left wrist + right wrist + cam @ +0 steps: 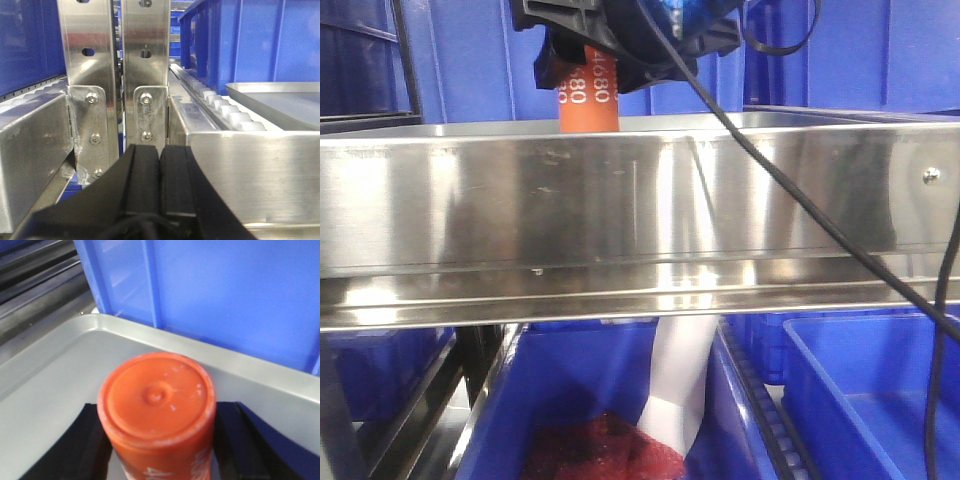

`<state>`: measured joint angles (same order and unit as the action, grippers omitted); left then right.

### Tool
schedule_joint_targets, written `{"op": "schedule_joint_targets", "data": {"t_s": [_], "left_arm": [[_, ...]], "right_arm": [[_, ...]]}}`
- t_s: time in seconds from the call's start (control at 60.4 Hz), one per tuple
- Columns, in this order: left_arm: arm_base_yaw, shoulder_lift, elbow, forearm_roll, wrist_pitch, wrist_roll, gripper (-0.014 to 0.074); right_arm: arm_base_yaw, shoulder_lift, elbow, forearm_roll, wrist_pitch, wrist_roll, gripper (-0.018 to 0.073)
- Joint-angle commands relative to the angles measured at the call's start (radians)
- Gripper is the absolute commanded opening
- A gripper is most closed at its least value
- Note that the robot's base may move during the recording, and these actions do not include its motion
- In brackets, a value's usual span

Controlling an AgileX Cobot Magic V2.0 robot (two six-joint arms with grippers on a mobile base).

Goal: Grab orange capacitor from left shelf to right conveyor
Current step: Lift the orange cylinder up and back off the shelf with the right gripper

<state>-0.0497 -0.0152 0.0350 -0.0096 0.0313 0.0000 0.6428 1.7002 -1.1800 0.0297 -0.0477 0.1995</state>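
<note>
The right pincer (159, 445) pinches the orange capacitor (157, 400) upright between its black fingers (80, 450), gripping the sides below the flat top, probably so the can rides plumb; under the pincer lies a grey tray (55, 370), beyond it a blue bin (225, 295). The left shelf (620, 200) hides the capacitor's base behind its tall lip, so I cannot tell whether it is lifted clear; the right conveyor is out of view. The left pincer (159, 185) is pressed together, empty, facing steel uprights (145, 50), likely parked out of the way.

Blue plastic bins (880, 420), steel rack uprights (87, 60), white roller rails (220, 105)
</note>
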Motion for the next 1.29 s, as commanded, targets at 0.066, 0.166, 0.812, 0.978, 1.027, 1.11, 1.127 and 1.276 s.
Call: {"op": "schedule_joint_targets", "data": {"t_s": [0.066, 0.166, 0.812, 0.978, 1.027, 1.11, 1.127, 1.276], "left_arm": [[-0.002, -0.008, 0.022, -0.003, -0.087, 0.000, -0.0126], [-0.002, -0.008, 0.022, -0.003, -0.087, 0.000, -0.0126], [-0.002, -0.008, 0.022, -0.003, -0.087, 0.000, -0.0126], [-0.002, -0.008, 0.022, -0.003, -0.087, 0.000, -0.0126], [-0.002, -0.008, 0.022, -0.003, -0.087, 0.000, -0.0126], [-0.002, -0.008, 0.022, -0.003, -0.087, 0.000, -0.0126], [-0.002, -0.008, 0.022, -0.003, -0.087, 0.000, -0.0126], [-0.002, -0.008, 0.022, -0.003, -0.087, 0.000, -0.0126]], "right_arm": [[0.000, -0.099, -0.039, -0.002, -0.031, -0.010, 0.0048], [0.000, -0.168, -0.037, -0.014, 0.061, -0.010, 0.0049], [0.000, -1.103, 0.423, -0.144, 0.153, -0.011, 0.0049], [0.000, -1.409, 0.588, -0.144, 0.160, -0.011, 0.0049], [0.000, -1.478, 0.628, -0.144, 0.160, -0.011, 0.0049], [0.000, -1.595, 0.679, -0.144, 0.160, -0.011, 0.0049], [0.000, -1.612, 0.687, -0.144, 0.160, -0.011, 0.0049], [0.000, -1.725, 0.725, -0.144, 0.160, -0.011, 0.0049]]}}
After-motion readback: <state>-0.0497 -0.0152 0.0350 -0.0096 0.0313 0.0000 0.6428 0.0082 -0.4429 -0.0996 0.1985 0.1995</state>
